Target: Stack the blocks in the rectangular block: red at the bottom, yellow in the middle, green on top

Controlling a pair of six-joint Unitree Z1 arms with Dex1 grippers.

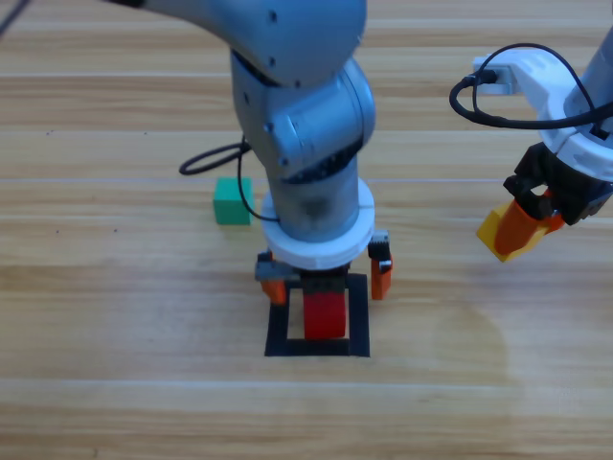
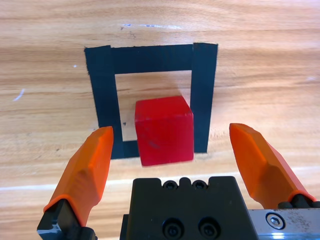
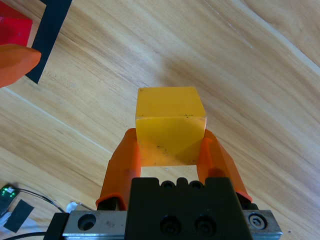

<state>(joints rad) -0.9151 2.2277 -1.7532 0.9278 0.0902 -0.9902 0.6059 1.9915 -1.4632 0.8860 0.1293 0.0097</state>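
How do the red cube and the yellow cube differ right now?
The red cube sits on the table inside the black tape outline; the yellow cube is held off the table, out to the right. The left pincer is open around the red cube without touching it, while the right pincer is clamped on the yellow cube. Both are plain cubes that look alike in size.

One camera looked straight down on the wooden worktop (image 1: 115,316); both wrist cameras sat close, sharing the black tape square (image 2: 150,59) with it.
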